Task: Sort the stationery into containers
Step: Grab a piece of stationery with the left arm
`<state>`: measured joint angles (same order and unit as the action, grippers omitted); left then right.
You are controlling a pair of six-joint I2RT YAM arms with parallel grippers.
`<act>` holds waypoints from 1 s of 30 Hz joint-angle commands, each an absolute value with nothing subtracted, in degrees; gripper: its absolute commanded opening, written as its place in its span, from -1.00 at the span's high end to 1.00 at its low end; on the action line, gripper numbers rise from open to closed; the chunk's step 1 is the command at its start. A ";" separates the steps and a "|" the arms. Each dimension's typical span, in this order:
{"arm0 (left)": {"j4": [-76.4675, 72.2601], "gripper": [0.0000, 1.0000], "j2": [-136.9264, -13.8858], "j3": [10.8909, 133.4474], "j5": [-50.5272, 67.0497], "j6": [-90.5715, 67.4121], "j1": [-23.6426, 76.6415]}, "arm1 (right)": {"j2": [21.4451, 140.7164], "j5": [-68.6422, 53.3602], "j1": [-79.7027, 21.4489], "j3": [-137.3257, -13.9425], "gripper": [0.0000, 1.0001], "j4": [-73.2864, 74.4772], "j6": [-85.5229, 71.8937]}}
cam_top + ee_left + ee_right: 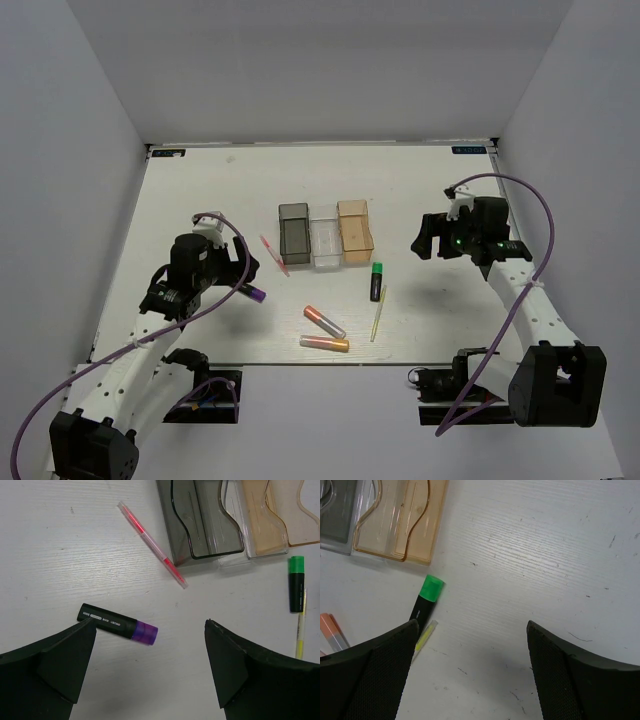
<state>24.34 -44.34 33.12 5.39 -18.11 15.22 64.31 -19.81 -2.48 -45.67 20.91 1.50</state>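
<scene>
Since neither holds anything: left gripper [150,625] spread wide, purple marker [117,625] lying between its fingertips. Right gripper [471,625] spread wide too, green marker [426,600] just ahead of one finger.

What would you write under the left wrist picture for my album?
Open left gripper hovering over a purple-capped marker, with a pink pen beside the dark grey bin.
</scene>
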 commanded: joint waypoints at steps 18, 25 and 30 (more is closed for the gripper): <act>31.18 1.00 -48.42 37.52 6.94 -26.08 15.29 | 62.94 -12.59 -2.72 -51.42 -0.80 35.43 20.29; 48.95 -0.56 -55.71 45.44 -4.20 -47.58 16.26 | 61.15 -15.98 -2.64 -45.17 1.00 27.16 17.41; 47.46 -0.54 -61.26 43.42 -2.64 -57.92 16.26 | 66.62 -20.30 -2.90 -50.97 -0.23 31.20 12.75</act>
